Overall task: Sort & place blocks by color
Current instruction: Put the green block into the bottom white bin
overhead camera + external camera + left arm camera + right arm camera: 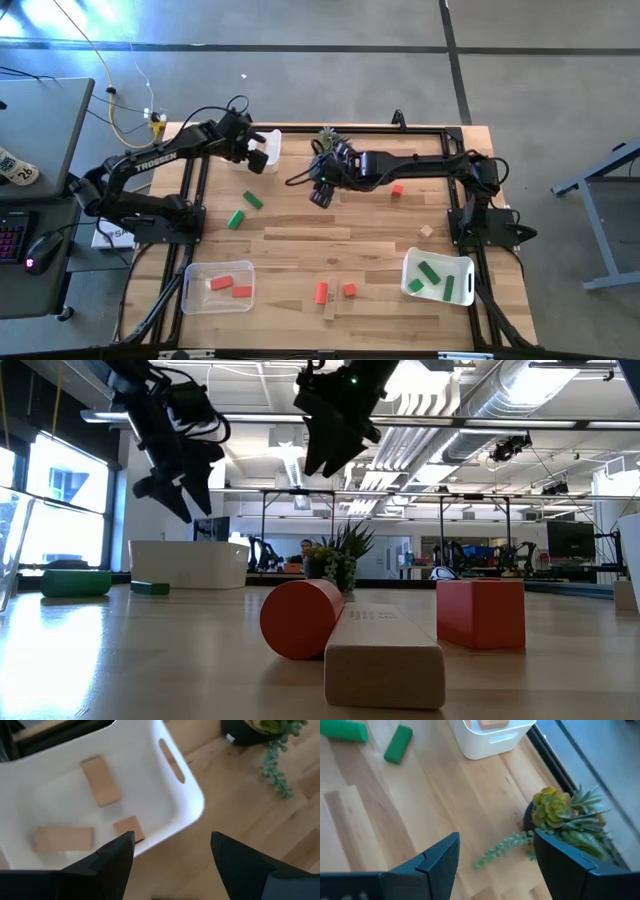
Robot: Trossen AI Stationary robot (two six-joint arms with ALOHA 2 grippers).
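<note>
My left gripper [172, 840] hovers open over the corner of a white bin [187, 785] at the table's far left; the bin holds three tan blocks [100, 781]. My right gripper [495, 840] hangs open above bare table near the far middle [320, 193], beside a small potted plant [565, 815]. Two green blocks [252, 200] [235, 220] lie on the table to its left. A red block [397, 190] and a tan block [427, 231] lie to its right. Near the front edge lie two red blocks [321, 292] [349, 289] and a tan bar [385, 655].
A clear bin [190, 295] at the near left holds two red blocks. At the near right a white bin [410, 262] holds several green blocks. A black frame [300, 128] edges the table's far side. Two red blocks and a tan bar lie between the two near bins.
</note>
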